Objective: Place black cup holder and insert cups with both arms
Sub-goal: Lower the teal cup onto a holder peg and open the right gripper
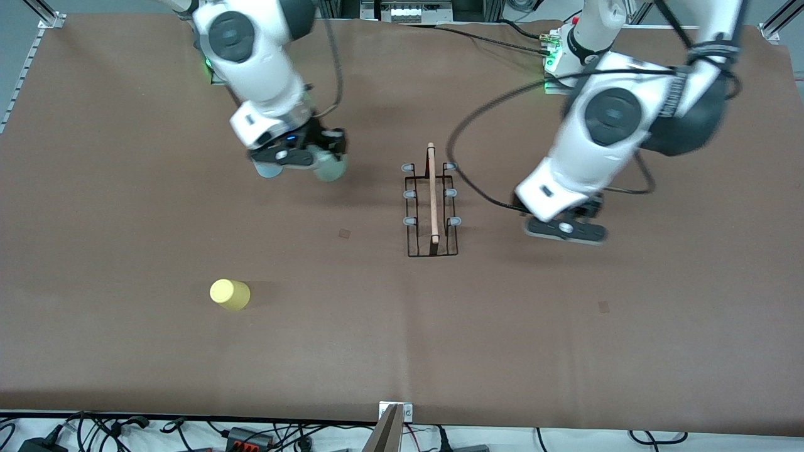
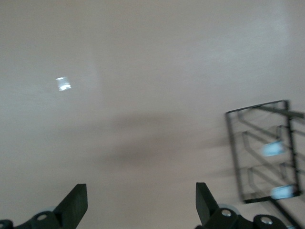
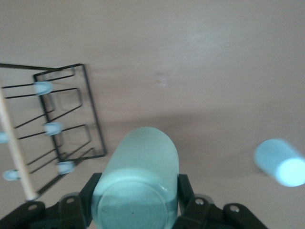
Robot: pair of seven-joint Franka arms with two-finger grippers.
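The black cup holder stands upright mid-table, its wooden rod handle on top and its pegs bare; it also shows in the left wrist view and the right wrist view. My right gripper is shut on the pale grey-green cup, beside the holder toward the right arm's end. The light blue cup sits on the table just past it. The yellow cup rests nearer the front camera. My left gripper is open and empty, high over the table beside the holder toward the left arm's end.
The brown table cover has two small dark marks. A black cable from the left arm loops down near the holder. Cables and plugs lie along the table's front edge.
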